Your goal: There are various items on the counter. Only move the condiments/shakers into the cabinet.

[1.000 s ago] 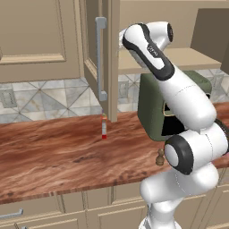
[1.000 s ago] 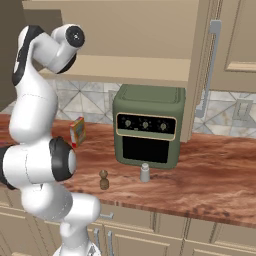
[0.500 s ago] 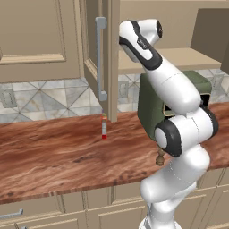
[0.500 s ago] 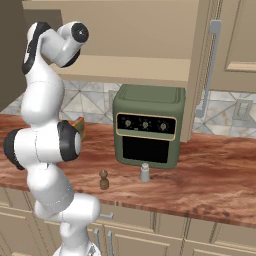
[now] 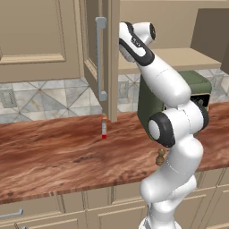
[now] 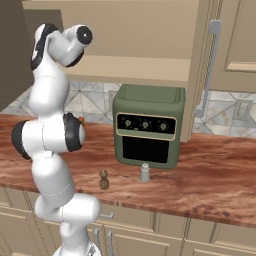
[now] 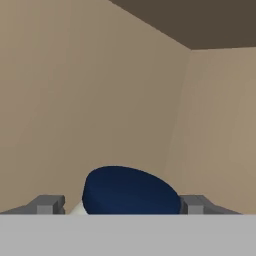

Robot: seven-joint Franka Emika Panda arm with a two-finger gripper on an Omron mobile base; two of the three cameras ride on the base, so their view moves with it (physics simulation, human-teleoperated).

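Note:
In the hand view, the white jar's dark blue lid (image 7: 130, 192) sits between my gripper's (image 7: 121, 204) fingertips, inside the beige cabinet (image 7: 75, 100) near its back corner. The jaws stand wide and press the jar's sides, so the gripper is shut on it. My arm (image 5: 152, 67) reaches up to the cabinet shelf (image 5: 197, 58). The brown pepper mill (image 6: 104, 179) and the pale grey shaker (image 6: 145, 172) stand on the counter (image 6: 210, 175) in front of the oven. The mill (image 5: 160, 157) also peeks out beside my arm.
The big green oven (image 6: 147, 130) stands under the shelf (image 6: 135, 70). The open cabinet door with its long silver handle (image 5: 100, 58) hangs left of my arm. A small red-and-white box (image 5: 104, 127) stands on the counter (image 5: 53, 152) below the door. Drawers run under the counter's front edge.
The arm's upper links have swung and straightened up toward the cabinet, and the hand has shifted slightly deeper. The things on the counter have not moved.

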